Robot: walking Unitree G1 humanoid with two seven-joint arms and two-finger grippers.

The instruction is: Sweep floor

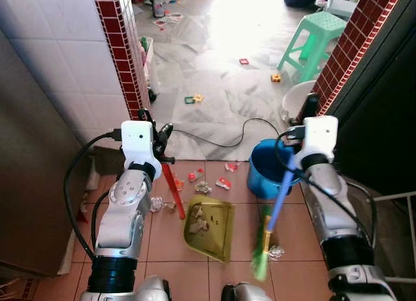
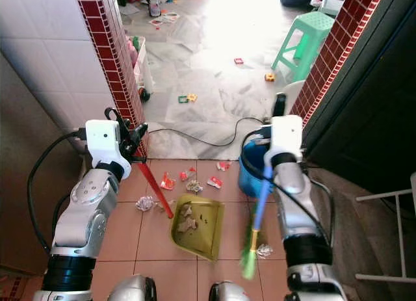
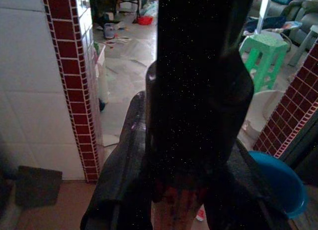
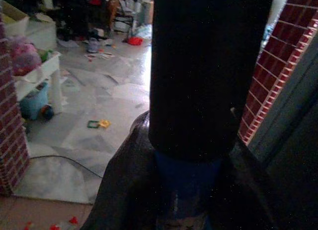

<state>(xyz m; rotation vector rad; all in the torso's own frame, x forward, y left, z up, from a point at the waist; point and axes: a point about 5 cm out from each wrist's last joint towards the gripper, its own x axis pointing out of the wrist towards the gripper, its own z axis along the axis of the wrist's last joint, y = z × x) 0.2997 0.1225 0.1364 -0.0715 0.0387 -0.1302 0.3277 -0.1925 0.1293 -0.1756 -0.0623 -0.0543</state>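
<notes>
Left hand [image 1: 164,137] clamps the red-handled olive plastic dustpan [image 1: 209,227]; right hand [image 1: 300,133] grips the blue-handled green-bristled broom [image 1: 273,213] above terracotta floor tiles [image 1: 170,239].

Two silver arms with rounded, jointed metal shells, each topped by a white boxy wrist housing; black cables loop from both housings (one per side), and black collars ring the lower arms.
</notes>
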